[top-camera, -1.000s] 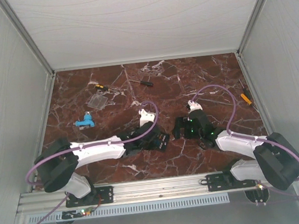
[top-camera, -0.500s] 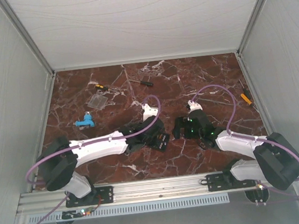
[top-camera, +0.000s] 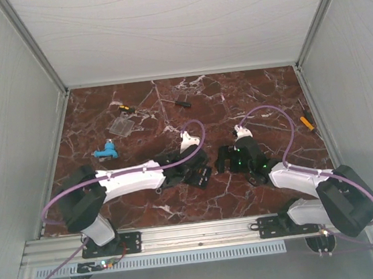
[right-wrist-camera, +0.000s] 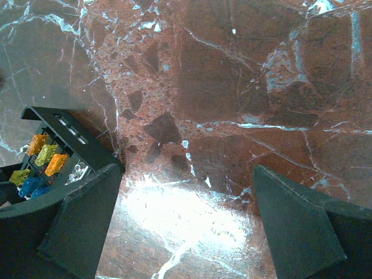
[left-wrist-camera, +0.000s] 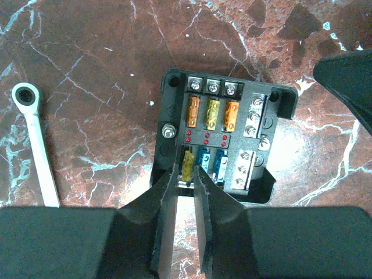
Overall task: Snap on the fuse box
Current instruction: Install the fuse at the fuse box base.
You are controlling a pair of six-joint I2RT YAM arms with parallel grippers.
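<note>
**Fuse box.** The fuse box [left-wrist-camera: 263, 152] lies flat on the red-brown marble counter [top-camera: 262, 90], near the middle of the near half and between the 2 arms. It is uncovered, so its fuses are exposed. The upper row holds 3 fuses: orange, yellow, orange. The lower row holds 1 yellow fuse [left-wrist-camera: 187, 163] and 2 blue ones.

**Left tool.** The left tool [left-wrist-camera: 187, 172] reaches over the near edge of the box. Its fingers are drawn nearly together, and the tips pinch the yellow fuse at the left end of the lower row.

**Right tool.** The right tool [right-wrist-camera: 189, 224] is spread wide and sits low over bare counter just to the right of the box. Its left finger [right-wrist-camera: 81, 224] is just beside the box wall. Contact cannot be confirmed.

**Other items.**
- A white ratchet wrench [left-wrist-camera: 36, 145] lies to the left of the box, apart from it.
- A flat clear cover [top-camera: 122, 125] lies well apart, toward the far left.
- A small blue part [top-camera: 106, 151] lies nearer than the cover.
</note>
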